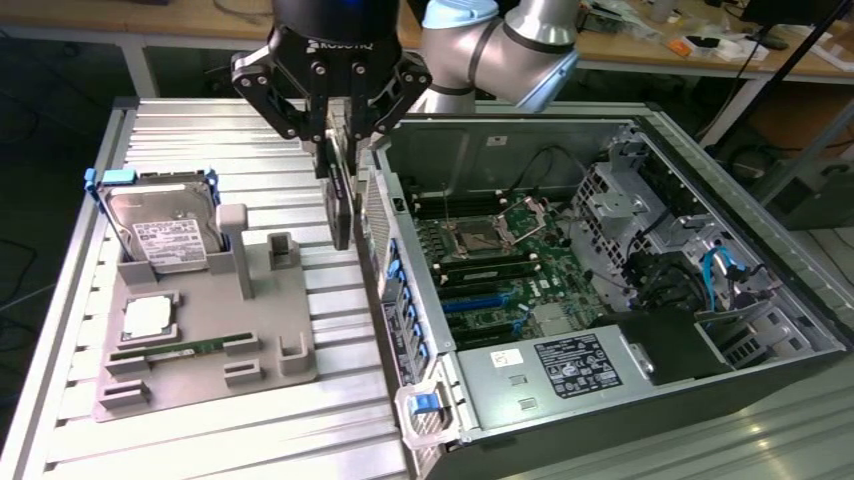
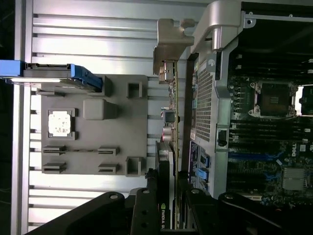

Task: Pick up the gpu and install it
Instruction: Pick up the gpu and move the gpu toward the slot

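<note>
Jaws clamped on the gpu [image 1: 343,200], I hold its long axis horizontal, exterior view's upper centre, just left of the case [image 1: 467,150].

matt grey plastic tray [image 1: 260,312], ribbed metal table [image 1: 200,140], gpu [image 1: 342,205] seemingly black plastic
</note>
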{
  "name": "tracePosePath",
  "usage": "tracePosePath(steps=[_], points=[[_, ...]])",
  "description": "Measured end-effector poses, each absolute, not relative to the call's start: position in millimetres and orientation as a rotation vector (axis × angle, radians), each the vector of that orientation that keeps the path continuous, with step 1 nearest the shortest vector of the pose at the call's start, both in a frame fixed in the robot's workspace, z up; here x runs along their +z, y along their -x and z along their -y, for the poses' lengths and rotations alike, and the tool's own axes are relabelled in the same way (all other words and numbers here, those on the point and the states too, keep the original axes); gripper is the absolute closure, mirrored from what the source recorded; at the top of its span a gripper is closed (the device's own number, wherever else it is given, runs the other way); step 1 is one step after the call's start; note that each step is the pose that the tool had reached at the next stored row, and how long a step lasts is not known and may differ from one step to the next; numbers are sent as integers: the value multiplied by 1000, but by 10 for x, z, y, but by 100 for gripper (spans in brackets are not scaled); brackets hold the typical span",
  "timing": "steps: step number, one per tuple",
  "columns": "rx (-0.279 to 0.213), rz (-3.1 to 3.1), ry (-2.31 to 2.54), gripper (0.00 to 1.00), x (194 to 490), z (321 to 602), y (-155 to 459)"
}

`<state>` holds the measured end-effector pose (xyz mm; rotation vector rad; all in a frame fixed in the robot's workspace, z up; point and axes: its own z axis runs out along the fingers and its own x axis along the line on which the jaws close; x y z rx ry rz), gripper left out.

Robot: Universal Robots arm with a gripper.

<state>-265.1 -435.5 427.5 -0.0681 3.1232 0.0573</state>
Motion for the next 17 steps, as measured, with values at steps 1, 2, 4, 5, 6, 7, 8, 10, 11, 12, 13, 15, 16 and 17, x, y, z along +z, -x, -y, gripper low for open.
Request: tracePosePath(steps=[1,2,4,5,6,7,8,10,11,12,13,15,16,17], points=[[58,-3123,68,73,4279,4355,2639],[58,-3124,68,73,4281,4355,2626],[58,-3124,68,73,4281,4355,2590],[58,-3125,68,73,4282,4354,2557],[58,-3125,68,73,4281,4355,2537],[58,-3125,68,73,4281,4354,2522],[58,-3125,68,73,4281,4354,2506],[58,-3125,68,73,4281,4355,2475],[58,-3125,68,73,4281,4354,2461],[58,-3125,68,73,4281,4355,2446],[58,-3125,68,73,4281,4355,2435],[58,-3125,68,73,4281,4355,2412],[58,-3125,68,73,4281,4355,2398],[58,-3125,68,73,4281,4354,2387]])
